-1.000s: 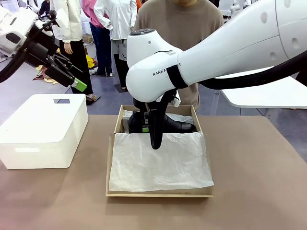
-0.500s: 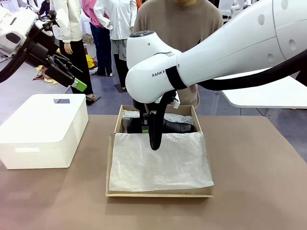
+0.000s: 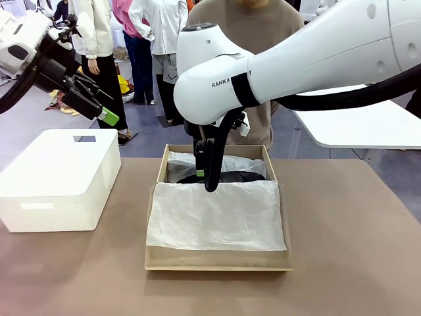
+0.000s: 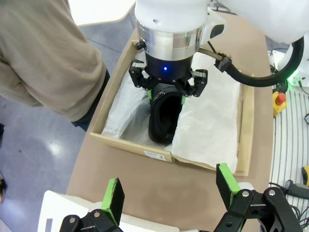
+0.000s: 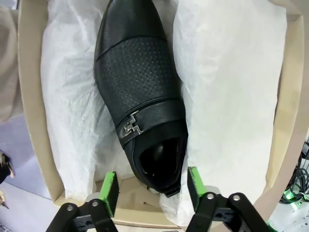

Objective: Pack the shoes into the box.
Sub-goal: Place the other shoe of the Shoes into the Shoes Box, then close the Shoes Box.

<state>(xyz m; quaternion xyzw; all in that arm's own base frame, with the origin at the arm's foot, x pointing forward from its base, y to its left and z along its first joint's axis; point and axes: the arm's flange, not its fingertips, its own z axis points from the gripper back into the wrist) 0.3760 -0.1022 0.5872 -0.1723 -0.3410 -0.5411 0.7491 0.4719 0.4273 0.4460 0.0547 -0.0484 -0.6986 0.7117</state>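
One of the shoes [image 5: 140, 87], glossy black with a pointed toe and a buckled strap, lies on white tissue paper [image 5: 231, 96] in the far part of the tan box [image 3: 152, 217]. My right gripper [image 5: 151, 188] hangs just above its heel, open, with a green pad on either side and neither touching the leather. From the front, the right gripper [image 3: 207, 179] points down into the box at the shoe [image 3: 233, 176]. My left gripper [image 3: 105, 115] is raised at the upper left, open and holding nothing. From there its wrist camera looks down on the shoe [image 4: 164, 116].
A white plastic bin [image 3: 59, 178] stands on the table left of the box. A person [image 3: 250, 33] stands right behind the box at the far edge. Tissue paper [image 3: 217, 214] covers the box's near half. A white table [image 3: 362, 125] stands at the back right.
My right gripper has opened and let go of the shoe, then risen a little. The shoe has settled lower in the box. The left arm has stayed still.
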